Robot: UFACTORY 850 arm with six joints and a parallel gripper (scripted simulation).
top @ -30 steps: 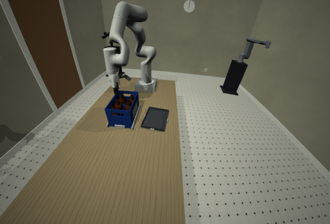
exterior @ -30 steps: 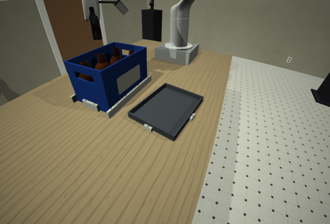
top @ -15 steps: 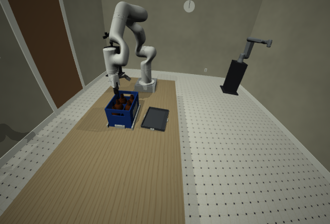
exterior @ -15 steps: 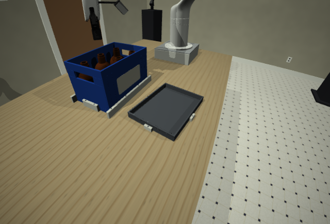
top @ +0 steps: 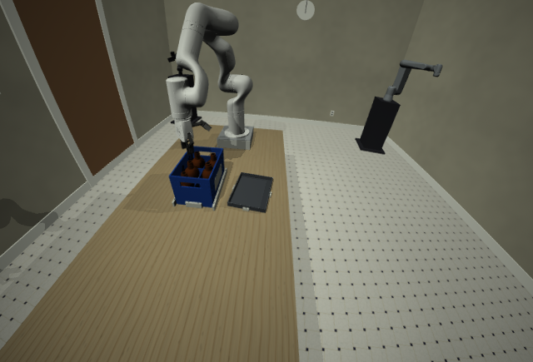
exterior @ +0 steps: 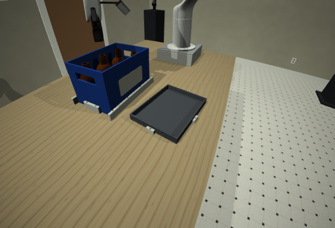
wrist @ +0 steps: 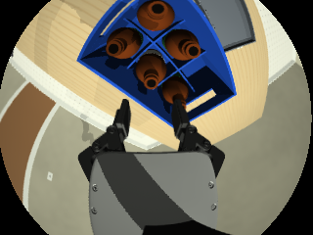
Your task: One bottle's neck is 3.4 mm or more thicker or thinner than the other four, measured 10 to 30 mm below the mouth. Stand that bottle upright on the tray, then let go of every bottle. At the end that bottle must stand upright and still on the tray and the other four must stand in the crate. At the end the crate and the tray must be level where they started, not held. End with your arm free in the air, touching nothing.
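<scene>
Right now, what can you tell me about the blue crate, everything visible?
The blue crate is a box-shaped, plastic-looking bin, open on top, with hand slots in its end walls and a grey label panel on one long side. Inner dividers split it into cells holding five brown bottles, all upright. It sits level on the wooden table, hemmed by pale stop blocks, beside the dark tray. The open gripper hangs above, touching nothing.

The wooden table [exterior: 81, 165] carries three things — blue crate [exterior: 108, 84], dark tray [exterior: 200, 102], arm's base [exterior: 196, 54].
</scene>
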